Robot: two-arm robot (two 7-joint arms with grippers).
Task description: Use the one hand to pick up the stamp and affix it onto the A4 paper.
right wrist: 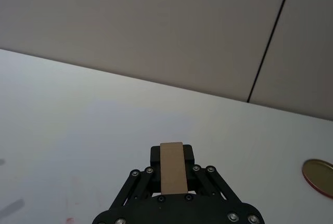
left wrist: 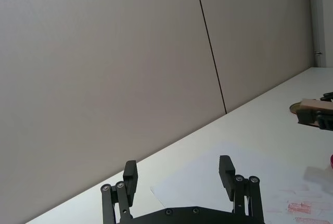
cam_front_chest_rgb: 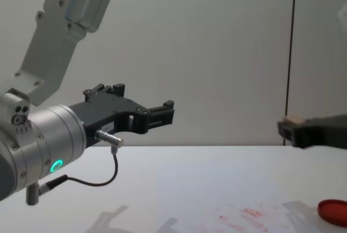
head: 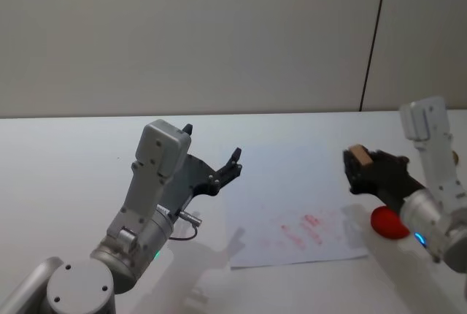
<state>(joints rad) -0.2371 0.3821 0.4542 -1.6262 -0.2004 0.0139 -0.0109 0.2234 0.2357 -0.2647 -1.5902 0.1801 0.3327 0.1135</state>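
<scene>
Light-tan wooden block stamp (head: 357, 155) was clamped in the black right gripper (head: 359, 169), raised clear of the table at right of the head view, beside the white A4 paper sheet (head: 292, 212) with red prints. Pick-up and pressing onto the sheet looked done; setting the stamp down remained. Flat round red ink pad (head: 389, 223) sat lower right. Left gripper (head: 211, 157) hovered centre-left, fingers spread wide, empty.

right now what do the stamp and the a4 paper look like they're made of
The stamp, held in the right pincer, looks like bare wood: light tan, matte, smooth face. The A4 paper looks like thin plain paper: white, flat on the table, matte, marked with red ink prints.
</scene>
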